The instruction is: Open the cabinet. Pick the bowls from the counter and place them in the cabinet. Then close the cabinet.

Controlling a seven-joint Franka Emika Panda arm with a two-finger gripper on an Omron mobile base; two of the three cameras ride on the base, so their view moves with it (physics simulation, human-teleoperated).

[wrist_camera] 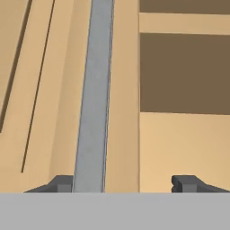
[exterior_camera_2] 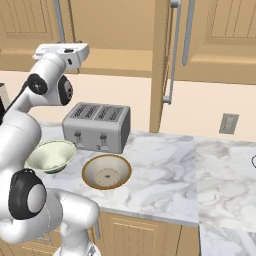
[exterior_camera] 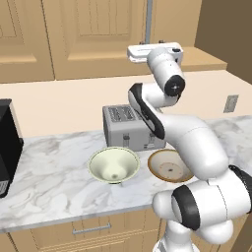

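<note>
- The white arm's two-finger pincer (wrist_camera: 122, 183) is raised at the tall light-wood wall cabinet (exterior_camera: 93, 34), its dark tips set wide apart with nothing clamped between them.
- In the hand view the long silver bar handle (wrist_camera: 93, 99) runs just beside the left tip, and the door edge lies between the tips; whether either tip touches is unclear.
- In the right base view one cabinet door (exterior_camera_2: 161, 60) stands swung out edge-on; the dark interior shows beside it in the hand view.
- The deep cream bowl with a white outside (exterior_camera: 114, 165) sits upright on the white-and-grey marbled worktop (exterior_camera: 54, 172), in front of the silver four-slot toaster (exterior_camera: 129, 128).
- The shallower brown-rimmed bowl (exterior_camera_2: 106, 171) sits just beside the cream one, apart from it, also in front of the toaster.
- A black appliance (exterior_camera: 7, 145) stands at the worktop's left end.
</note>
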